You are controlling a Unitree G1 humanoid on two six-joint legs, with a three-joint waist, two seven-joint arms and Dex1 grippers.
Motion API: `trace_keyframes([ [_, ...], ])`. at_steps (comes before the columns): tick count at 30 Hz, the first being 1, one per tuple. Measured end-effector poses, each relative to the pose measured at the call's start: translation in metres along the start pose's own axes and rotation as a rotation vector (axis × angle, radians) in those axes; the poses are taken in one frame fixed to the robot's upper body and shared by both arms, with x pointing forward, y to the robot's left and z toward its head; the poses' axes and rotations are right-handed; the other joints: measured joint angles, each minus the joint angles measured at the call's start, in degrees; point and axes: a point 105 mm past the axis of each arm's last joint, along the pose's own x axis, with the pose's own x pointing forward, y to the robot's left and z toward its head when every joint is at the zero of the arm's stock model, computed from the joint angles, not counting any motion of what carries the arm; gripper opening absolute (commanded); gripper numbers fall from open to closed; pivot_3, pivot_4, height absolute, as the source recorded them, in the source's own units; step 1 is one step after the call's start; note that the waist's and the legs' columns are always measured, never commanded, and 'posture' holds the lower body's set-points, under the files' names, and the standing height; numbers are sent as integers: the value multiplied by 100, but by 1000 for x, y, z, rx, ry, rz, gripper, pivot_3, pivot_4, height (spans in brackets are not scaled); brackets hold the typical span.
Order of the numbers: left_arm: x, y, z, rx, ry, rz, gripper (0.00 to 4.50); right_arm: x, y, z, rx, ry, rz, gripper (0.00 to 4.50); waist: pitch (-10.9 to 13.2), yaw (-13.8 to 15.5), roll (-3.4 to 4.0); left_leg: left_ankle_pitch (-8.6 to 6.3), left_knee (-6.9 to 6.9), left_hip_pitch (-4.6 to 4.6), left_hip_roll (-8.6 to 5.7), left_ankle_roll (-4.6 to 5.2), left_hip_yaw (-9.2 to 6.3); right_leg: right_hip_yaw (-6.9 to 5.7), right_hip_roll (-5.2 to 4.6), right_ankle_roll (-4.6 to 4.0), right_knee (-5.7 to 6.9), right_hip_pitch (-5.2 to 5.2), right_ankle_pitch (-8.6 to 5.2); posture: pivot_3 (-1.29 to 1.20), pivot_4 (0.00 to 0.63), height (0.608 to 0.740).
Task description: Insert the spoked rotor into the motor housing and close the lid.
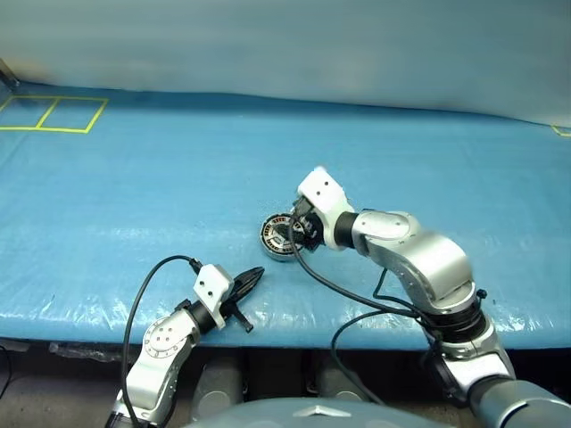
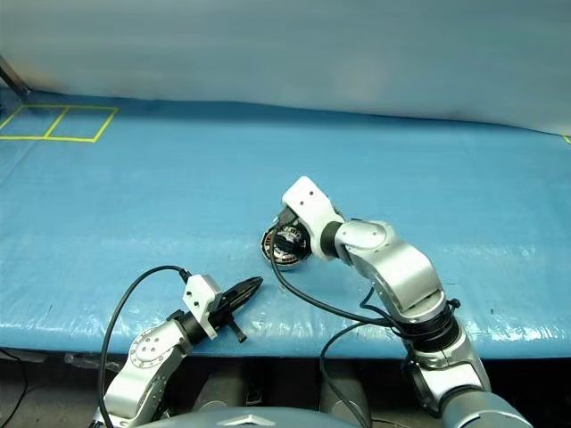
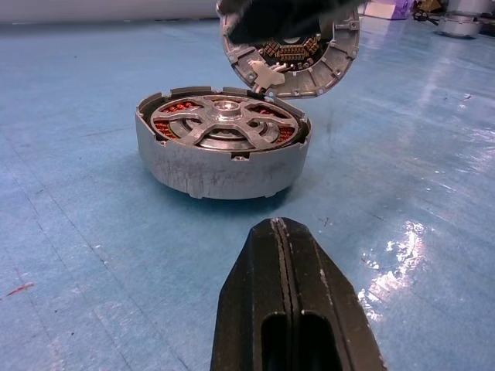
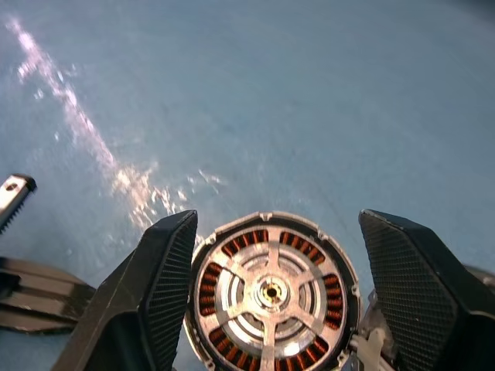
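Observation:
The grey motor housing (image 3: 216,166) stands on the blue table cover, just ahead of my right hand. The silver spoked rotor (image 3: 224,120) lies flat inside it, over the ring of copper windings. The lid (image 3: 309,66) stands upright at the housing's far edge with its inner face toward the rotor. My right gripper (image 4: 277,218) hovers above the housing (image 4: 272,297), its fingers (image 4: 166,270) spread wide and holding nothing; its dark tips reach the lid's top edge. My left gripper (image 3: 278,226) rests low near the table's front edge, shut and empty, pointing at the housing.
Yellow tape squares (image 1: 53,114) mark the far left of the blue sheet (image 1: 161,178). Black cables (image 1: 339,290) trail from my right wrist across the sheet to the front edge. A pale wall runs along the back.

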Motion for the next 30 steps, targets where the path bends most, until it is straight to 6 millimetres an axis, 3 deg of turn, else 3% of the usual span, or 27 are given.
trace_keyframes([
  [4,-1,0,-1,-1,3,2,0,-35,14,36,0,-272,127,1620,0,3,0,-4,0,0,-1,5,0,0,-1,5,-7,6,-1,0,150,740],
  [5,-1,1,-1,0,3,2,0,-41,10,42,7,-323,108,1288,0,0,0,-4,0,1,-1,5,0,1,-1,6,-6,8,0,0,150,740],
  [7,0,1,0,2,0,0,0,-54,-16,45,26,-374,-49,619,-1,-2,-1,-2,4,5,-1,4,2,1,-2,5,-5,5,0,0,150,740],
  [9,0,1,0,3,1,-1,0,-68,-57,32,38,-338,-303,39,-1,2,-1,-1,6,9,-3,3,7,1,-7,7,-5,-2,1,0,150,740],
  [12,-1,1,-1,2,6,-5,0,-98,-116,-22,-9,-73,-705,39,-3,19,0,2,4,6,-16,10,14,0,-23,7,-5,-5,1,0,150,740],
  [14,-1,2,-3,3,11,-6,0,-107,-125,-52,-67,100,-775,39,-4,2,4,4,-3,2,-17,15,22,14,-20,6,-1,1,1,0,150,740],
  [16,0,2,-1,7,7,-12,0,-99,-115,-80,-84,239,-712,39,-6,-52,7,4,-7,7,-2,13,22,21,0,2,0,0,-1,0,150,740],
  [19,3,2,2,15,-1,-17,0,-77,-88,-104,-22,306,-544,39,-6,-75,7,8,-10,10,10,6,8,22,26,3,3,0,-2,0,150,740],
  [23,2,2,1,13,1,-18,0,-52,-64,-100,90,205,-403,39,-4,-45,5,12,-4,6,13,-2,-2,22,31,23,2,2,-19,0,150,740],
  [30,2,2,1,15,3,-16,0,-35,-51,-83,169,23,-301,39,-5,0,3,9,-2,2,3,3,3,24,16,8,-7,3,3,0,150,740],
])
